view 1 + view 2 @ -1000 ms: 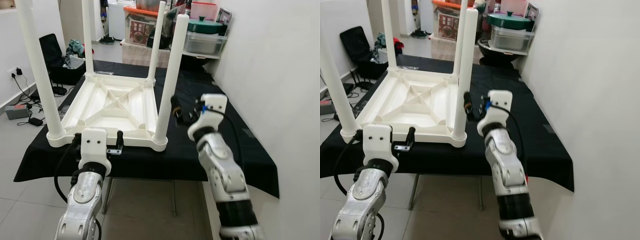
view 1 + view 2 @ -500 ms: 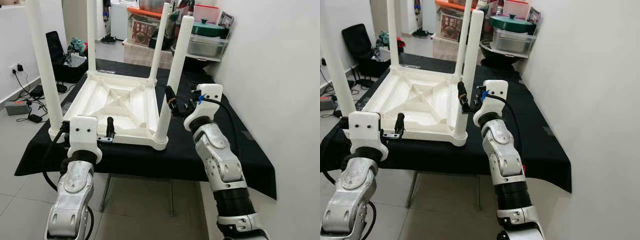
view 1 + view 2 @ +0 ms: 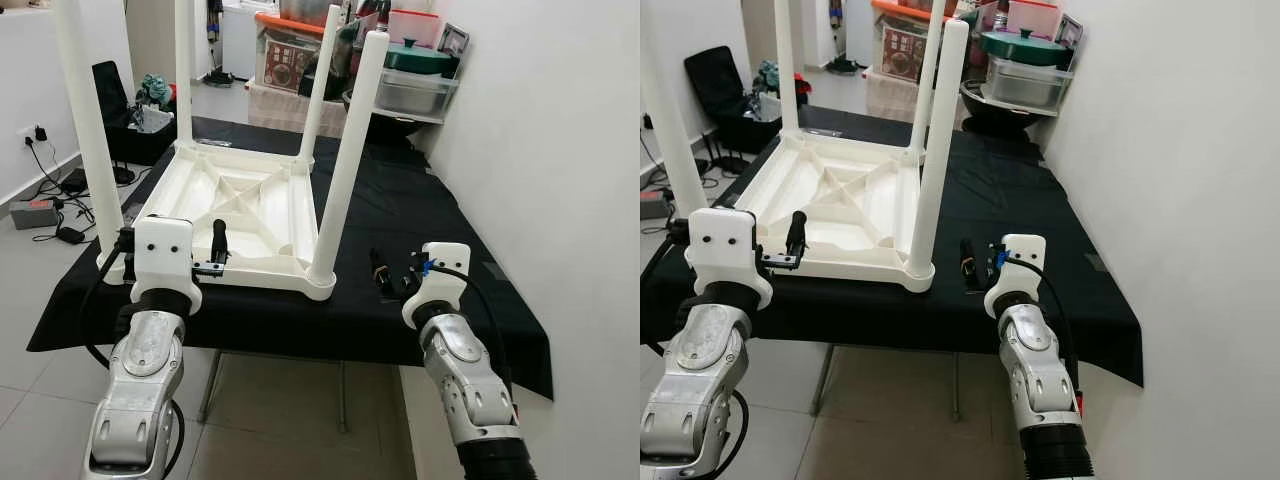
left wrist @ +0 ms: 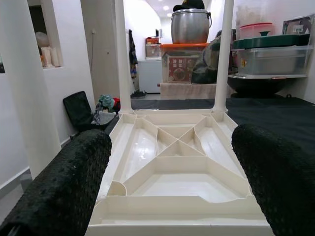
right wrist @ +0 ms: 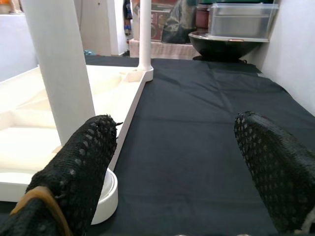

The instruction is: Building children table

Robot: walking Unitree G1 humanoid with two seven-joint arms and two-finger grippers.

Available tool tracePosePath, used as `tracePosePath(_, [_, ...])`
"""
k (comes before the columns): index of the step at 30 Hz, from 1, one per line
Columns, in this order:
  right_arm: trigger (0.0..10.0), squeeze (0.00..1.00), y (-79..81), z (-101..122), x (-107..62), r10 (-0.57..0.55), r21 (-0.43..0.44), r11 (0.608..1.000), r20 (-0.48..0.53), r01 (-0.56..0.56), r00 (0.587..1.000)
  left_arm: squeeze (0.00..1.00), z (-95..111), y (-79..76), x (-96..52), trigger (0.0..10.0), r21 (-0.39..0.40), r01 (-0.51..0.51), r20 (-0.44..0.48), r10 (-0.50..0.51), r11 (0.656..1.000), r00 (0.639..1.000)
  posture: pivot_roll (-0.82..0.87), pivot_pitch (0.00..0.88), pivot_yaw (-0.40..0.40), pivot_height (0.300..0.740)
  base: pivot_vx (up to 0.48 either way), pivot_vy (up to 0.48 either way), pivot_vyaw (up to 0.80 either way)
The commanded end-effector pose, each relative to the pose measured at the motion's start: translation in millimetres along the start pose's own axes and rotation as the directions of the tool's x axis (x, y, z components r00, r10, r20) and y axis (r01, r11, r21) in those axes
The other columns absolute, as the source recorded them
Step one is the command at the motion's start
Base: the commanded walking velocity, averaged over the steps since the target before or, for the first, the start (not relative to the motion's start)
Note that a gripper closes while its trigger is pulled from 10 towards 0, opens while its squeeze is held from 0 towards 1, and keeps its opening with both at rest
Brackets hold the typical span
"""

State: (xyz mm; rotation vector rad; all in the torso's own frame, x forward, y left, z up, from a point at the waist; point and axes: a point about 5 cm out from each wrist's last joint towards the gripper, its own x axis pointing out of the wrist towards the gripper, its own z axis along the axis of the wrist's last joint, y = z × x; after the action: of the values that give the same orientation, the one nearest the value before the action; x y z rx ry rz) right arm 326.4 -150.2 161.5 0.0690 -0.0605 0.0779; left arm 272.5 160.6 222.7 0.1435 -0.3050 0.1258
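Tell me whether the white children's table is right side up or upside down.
Upside down: the white children's table rests top-down on the black-covered table, four legs pointing up.

1. I can read no text, brand, number or sign in any of my views.
2. The red-and-white printed cardboard box (image 4: 181, 68) under the orange lid at the far end of the room carries printing, but it is too small and blurred for me to make out.
3. The white plastic upturned children's table (image 3: 240, 205) shows no marking that I can see.
4. The white wrist housings on my arms bear no lettering that I can see.
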Motion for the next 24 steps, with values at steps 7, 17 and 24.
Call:
tracePosePath(7, [10.0,0.00,-19.9,-2.8,0.3,-0.128,-0.035,0.991,0.011,0.129,0.992,0.00,-0.8,-1.1,-0.2,10.0,0.008,0.002,-0.008,-0.002,1.000,1.000,0.12,0.027,-0.174,0.740,0.310,0.000,0.00])
tracePosePath(17, [10.0,0.00,-26.2,5.7,4.9,-0.189,-0.043,0.981,0.040,0.190,0.981,0.00,-1.4,-0.9,-1.5,10.0,0.012,0.001,-0.011,-0.001,1.000,1.000,0.12,0.025,-0.173,0.740,0.356,0.000,0.00])
tracePosePath(24, [10.0,0.00,-28.2,6.7,5.6,-0.213,-0.034,0.976,0.052,0.215,0.976,0.00,-3.4,-2.3,-2.3,10.0,0.014,0.015,-0.013,-0.015,1.000,1.000,0.12,0.015,-0.167,0.740,0.361,0.000,0.00])
